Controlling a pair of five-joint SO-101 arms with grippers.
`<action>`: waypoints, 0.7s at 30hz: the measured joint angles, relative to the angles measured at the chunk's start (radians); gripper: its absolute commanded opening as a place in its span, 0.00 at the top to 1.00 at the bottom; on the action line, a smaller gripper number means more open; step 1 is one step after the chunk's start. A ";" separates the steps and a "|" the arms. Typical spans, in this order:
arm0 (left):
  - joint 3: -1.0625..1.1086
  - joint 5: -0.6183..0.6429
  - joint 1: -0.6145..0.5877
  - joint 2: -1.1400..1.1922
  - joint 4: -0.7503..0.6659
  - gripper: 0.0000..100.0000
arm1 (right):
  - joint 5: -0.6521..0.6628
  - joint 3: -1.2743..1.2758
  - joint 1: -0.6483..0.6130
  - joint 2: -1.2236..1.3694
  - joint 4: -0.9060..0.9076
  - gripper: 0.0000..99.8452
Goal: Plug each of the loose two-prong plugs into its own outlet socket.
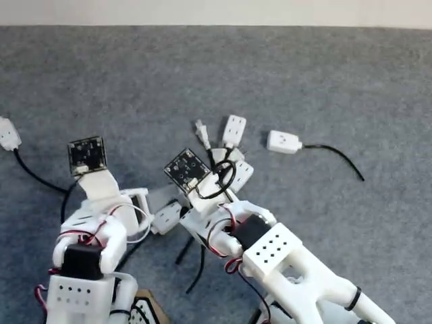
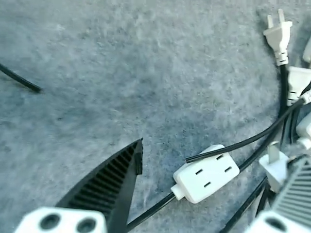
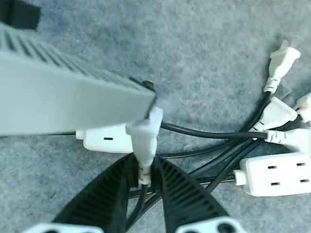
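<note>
My right gripper (image 3: 144, 167) is shut on a white two-prong plug (image 3: 145, 141), its black fingers (image 3: 107, 194) pinching the body just above the cord. A white outlet socket (image 3: 104, 139) lies right behind the plug. In the left wrist view my left gripper (image 2: 218, 167) stands open over a three-slot outlet socket (image 2: 206, 174) on its black cord, and the held plug (image 2: 274, 165) sits beside its grey finger (image 2: 291, 194). From above, both grippers meet at the cord tangle (image 1: 223, 172). A loose plug (image 1: 200, 131) lies at the tangle's far edge.
More white outlet sockets lie on the grey carpet: one beyond the tangle (image 1: 233, 129), one to the right on a curved cord (image 1: 283, 141), one at the far left edge (image 1: 7, 133). Black cords (image 3: 218, 155) cross beneath the grippers.
</note>
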 measured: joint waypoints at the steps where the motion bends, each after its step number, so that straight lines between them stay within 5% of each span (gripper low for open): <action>1: 0.014 0.000 0.006 0.000 -0.008 0.57 | 0.000 0.000 0.000 0.000 0.005 1.00; 21: 0.138 0.000 0.061 -0.009 -0.086 0.58 | 0.043 -0.348 0.009 0.000 0.362 1.00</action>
